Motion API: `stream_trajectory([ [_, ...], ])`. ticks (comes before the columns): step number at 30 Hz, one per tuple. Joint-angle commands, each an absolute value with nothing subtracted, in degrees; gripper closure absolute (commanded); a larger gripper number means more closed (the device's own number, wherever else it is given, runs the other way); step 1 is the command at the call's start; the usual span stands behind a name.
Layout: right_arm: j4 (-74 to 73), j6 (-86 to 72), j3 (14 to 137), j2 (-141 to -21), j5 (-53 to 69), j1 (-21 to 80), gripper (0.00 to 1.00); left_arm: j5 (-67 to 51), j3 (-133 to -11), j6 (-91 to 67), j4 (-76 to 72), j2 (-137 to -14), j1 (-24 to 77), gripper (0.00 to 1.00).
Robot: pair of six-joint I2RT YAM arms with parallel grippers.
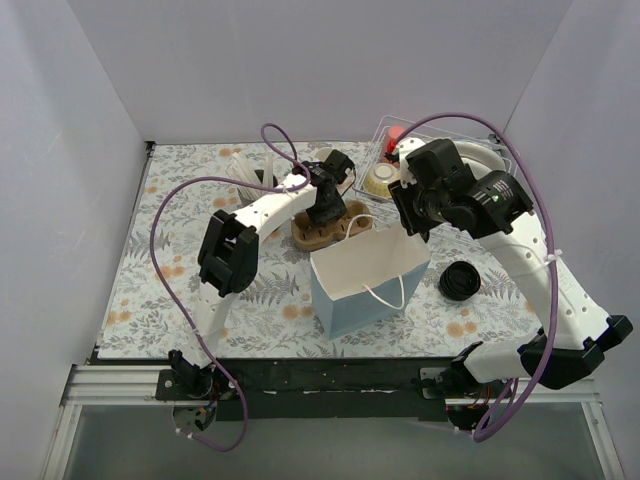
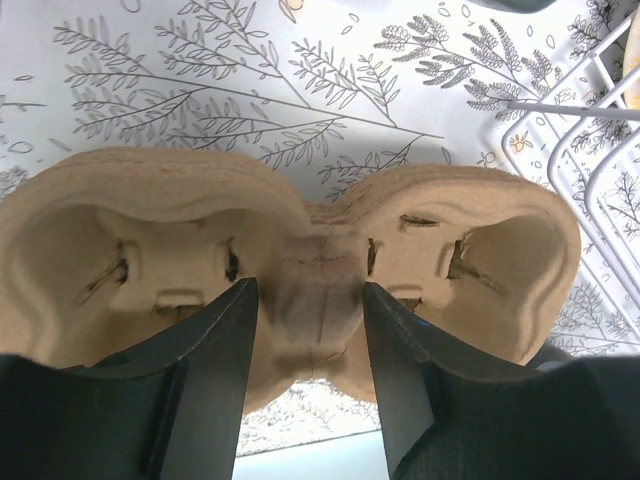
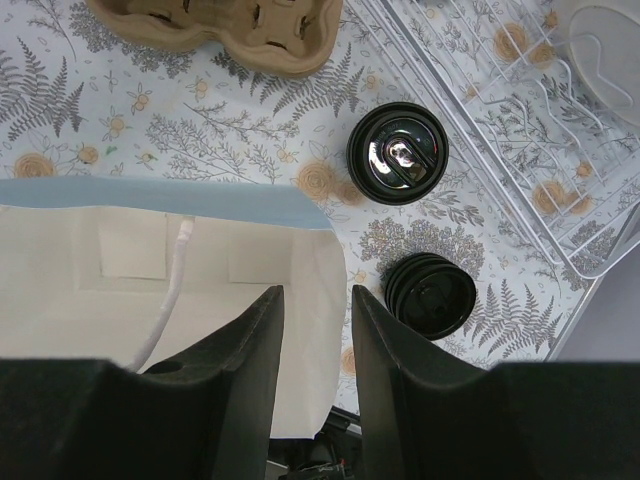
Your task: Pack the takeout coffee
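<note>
One takeout coffee cup (image 3: 397, 153), black with a shiny black lid, stands on the tablecloth between the cardboard cup carrier (image 3: 230, 30) and the wire rack; the right arm hides it in the top view. My left gripper (image 1: 325, 207) (image 2: 307, 285) is closed on the middle ridge of the brown carrier (image 2: 300, 230) (image 1: 322, 232). Its cup wells are empty. My right gripper (image 1: 408, 222) (image 3: 317, 290) is open and empty above the right end of the open blue paper bag (image 1: 365, 272) (image 3: 200, 250).
A stack of black lids (image 1: 459, 282) (image 3: 431, 293) lies right of the bag. A white wire rack (image 3: 520, 130) (image 2: 590, 130) with a bowl (image 1: 381, 178) is at the back right. A cup of white straws (image 1: 250, 170) stands at the back left.
</note>
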State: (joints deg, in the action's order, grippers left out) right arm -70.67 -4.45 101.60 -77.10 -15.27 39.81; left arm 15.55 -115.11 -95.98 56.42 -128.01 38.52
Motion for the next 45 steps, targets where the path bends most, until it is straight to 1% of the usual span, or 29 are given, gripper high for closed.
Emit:
stream_trajectory([
  [1,-70.8,-3.9,103.9,-77.3,-15.5,39.6,0.59,16.1,-114.1,-96.2,55.3,-127.2,38.8,0.58],
  [2,-70.8,-3.9,104.0,-77.3,-15.4,39.6,0.59,16.1,-113.9,-96.2,54.9,-127.1,38.8,0.59],
  [3,-70.8,-3.8,104.1,-77.4,-15.3,39.6,0.59,16.0,-113.6,-96.1,54.7,-127.1,38.8,0.63],
  [7,-70.7,-3.7,104.2,-77.7,-15.2,39.6,0.59,15.5,-115.0,-96.0,55.1,-127.0,38.8,0.69],
  [9,-70.8,-3.8,103.9,-77.6,-15.0,39.6,0.59,15.3,-116.5,-95.3,56.4,-127.0,38.8,0.71],
  [11,-70.7,-3.8,103.8,-77.7,-14.9,39.6,0.59,15.6,-119.8,-95.0,57.8,-126.8,38.8,0.75],
  [13,-70.6,-3.8,103.9,-77.8,-14.9,39.6,0.59,15.6,-120.4,-94.7,58.5,-125.7,38.8,0.76],
  [17,-70.6,-3.8,104.1,-77.8,-14.5,39.6,0.59,15.2,-118.9,-94.3,58.3,-123.9,38.8,0.71],
  [20,-70.5,-4.0,103.8,-77.8,-14.2,39.6,0.59,14.4,-119.0,-93.8,58.3,-124.2,38.8,0.78],
  [21,-70.3,-4.0,103.7,-77.8,-14.2,39.6,0.59,14.3,-119.1,-93.8,58.4,-124.3,38.8,0.78],
  [23,-70.2,-4.0,103.8,-77.7,-14.1,39.6,0.59,14.8,-118.8,-93.7,58.4,-124.5,38.8,0.73],
  [24,-70.2,-4.0,103.6,-77.7,-14.0,39.6,0.59,15.0,-118.7,-94.0,58.6,-124.5,38.8,0.63],
  [25,-70.4,-4.0,103.4,-77.5,-14.1,39.6,0.59,15.3,-118.6,-94.3,58.7,-124.6,38.8,0.61],
  [31,-70.8,-3.8,103.0,-77.9,-13.9,39.6,0.59,16.0,-117.3,-96.3,57.8,-125.3,38.8,0.58],
  [37,-70.4,-3.6,104.2,-79.7,-12.7,39.7,0.59,16.1,-115.1,-97.4,57.0,-126.1,38.9,0.58],
  [40,-70.1,-3.4,103.8,-80.0,-12.4,39.7,0.59,16.3,-114.8,-97.2,56.2,-126.3,38.9,0.66],
  [42,-70.0,-3.4,103.5,-80.0,-12.2,39.6,0.59,16.1,-115.3,-97.0,55.6,-126.3,39.0,0.75],
  [44,-69.5,-3.3,103.3,-80.1,-11.8,39.7,0.59,16.1,-117.7,-95.9,55.7,-126.3,39.0,0.80],
  [45,-69.5,-3.3,103.4,-80.3,-11.7,39.7,0.59,16.4,-118.8,-95.5,56.7,-126.4,39.0,0.86],
])
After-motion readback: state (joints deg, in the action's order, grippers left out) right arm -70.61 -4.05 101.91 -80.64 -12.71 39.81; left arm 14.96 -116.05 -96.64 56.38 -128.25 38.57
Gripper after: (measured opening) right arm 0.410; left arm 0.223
